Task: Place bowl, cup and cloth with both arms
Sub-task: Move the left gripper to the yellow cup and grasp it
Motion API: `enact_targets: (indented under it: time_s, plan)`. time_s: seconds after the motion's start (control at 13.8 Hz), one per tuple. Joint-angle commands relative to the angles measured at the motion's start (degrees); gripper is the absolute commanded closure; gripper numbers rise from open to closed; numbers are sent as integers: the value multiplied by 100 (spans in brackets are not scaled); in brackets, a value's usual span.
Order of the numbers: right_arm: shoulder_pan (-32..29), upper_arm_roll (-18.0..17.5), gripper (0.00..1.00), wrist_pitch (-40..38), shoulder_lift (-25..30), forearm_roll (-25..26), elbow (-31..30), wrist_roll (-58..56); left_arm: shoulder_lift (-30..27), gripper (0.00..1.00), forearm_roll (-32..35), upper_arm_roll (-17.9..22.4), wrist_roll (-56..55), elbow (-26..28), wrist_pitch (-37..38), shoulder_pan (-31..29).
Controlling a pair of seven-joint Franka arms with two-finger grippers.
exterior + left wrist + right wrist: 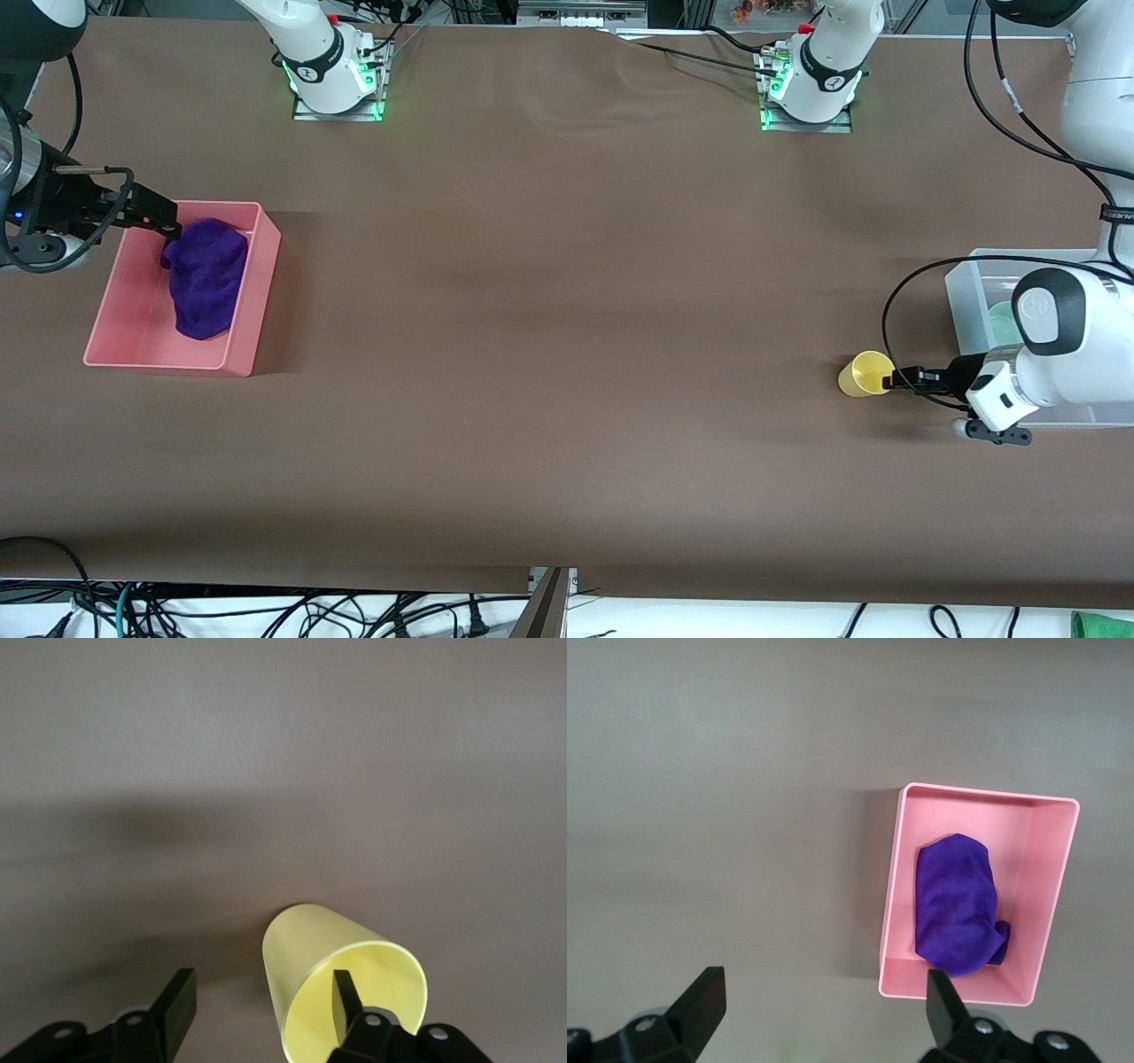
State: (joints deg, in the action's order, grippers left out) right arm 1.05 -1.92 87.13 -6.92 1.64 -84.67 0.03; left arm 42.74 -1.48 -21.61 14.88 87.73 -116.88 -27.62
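- Left gripper (pixel 895 381) spread wide; one finger (pixel 344 994) sits inside the upright cup (pixel 865 374).
- Right gripper (pixel 168 223) released above the tray (pixel 257 301) holding the cloth (pixel 205 276).

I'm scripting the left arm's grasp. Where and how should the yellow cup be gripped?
Probably by the rim wall, as the left gripper is lined up now: one finger inside the mouth, the other outside. The cup stands upright, with its open mouth facing up.
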Motion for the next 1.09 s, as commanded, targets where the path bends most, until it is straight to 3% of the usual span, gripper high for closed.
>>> enact_targets:
  time_s: [0.0, 0.14, 0.22, 0.51, 1.01]
  plan:
    - [-17, -37, 0, -73, -54, 73, 47, 128, -108, 49, -116, -1, 85, 279, 16, -24]
    - [-26, -28, 0, -38, -64, 82, 47, 93, -73, 87, -98, -1, 85, 262, -45, -7]
    - [-26, -28, 0, -20, -64, 82, 47, 76, -73, 100, -107, -1, 59, 219, 7, -7]
    - [-35, -28, 0, -3, -64, 91, 47, 84, -204, 100, -151, -10, -3, 148, 139, -112]
    - [-35, -19, 0, -29, -81, 82, 47, 84, -626, 100, 25, 43, 145, -1160, 2176, -709]
